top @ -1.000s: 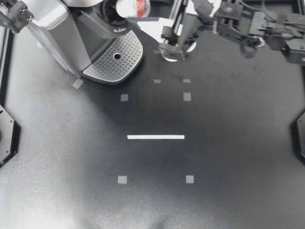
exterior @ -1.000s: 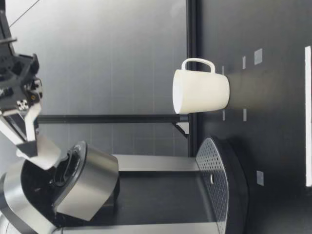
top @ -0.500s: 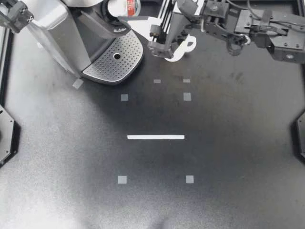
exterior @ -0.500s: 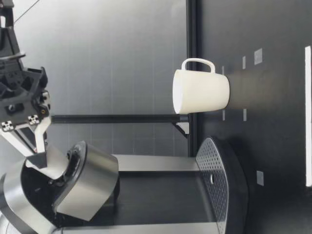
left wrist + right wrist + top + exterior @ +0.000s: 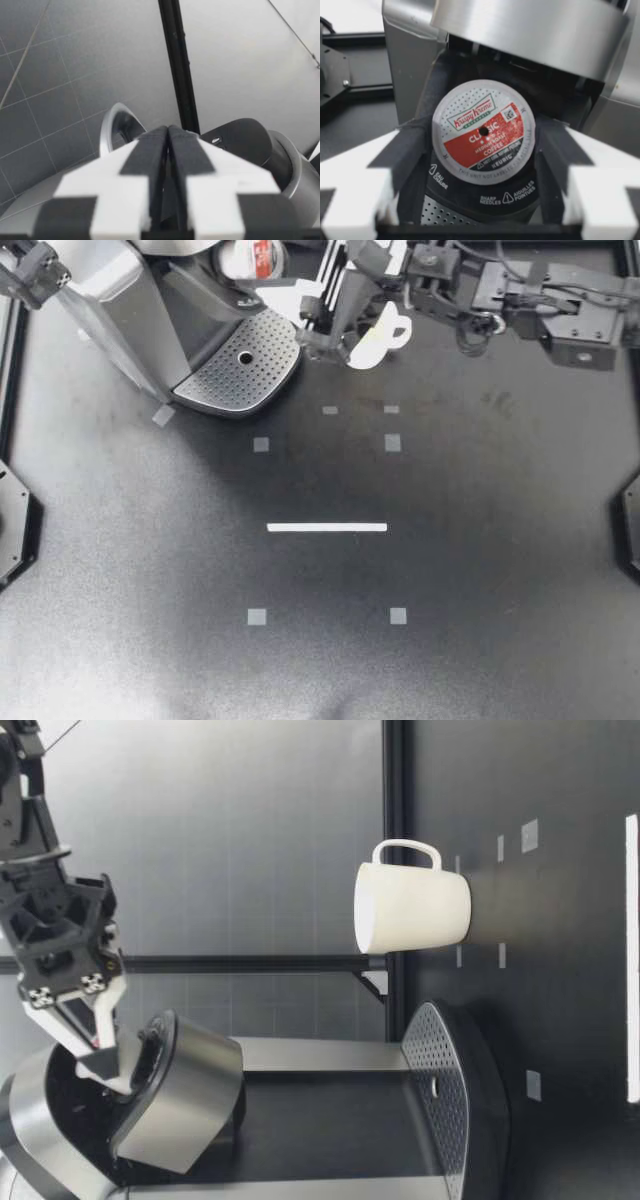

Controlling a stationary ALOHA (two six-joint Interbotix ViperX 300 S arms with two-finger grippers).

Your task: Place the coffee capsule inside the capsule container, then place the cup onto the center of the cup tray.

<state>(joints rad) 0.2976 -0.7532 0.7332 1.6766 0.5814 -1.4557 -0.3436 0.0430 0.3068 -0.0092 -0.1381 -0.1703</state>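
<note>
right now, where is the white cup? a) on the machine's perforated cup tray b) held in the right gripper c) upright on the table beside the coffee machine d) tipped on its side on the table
c: the white cup stands upright on the table beside the coffee machine, off the perforated cup tray, with nothing gripping it.
</note>
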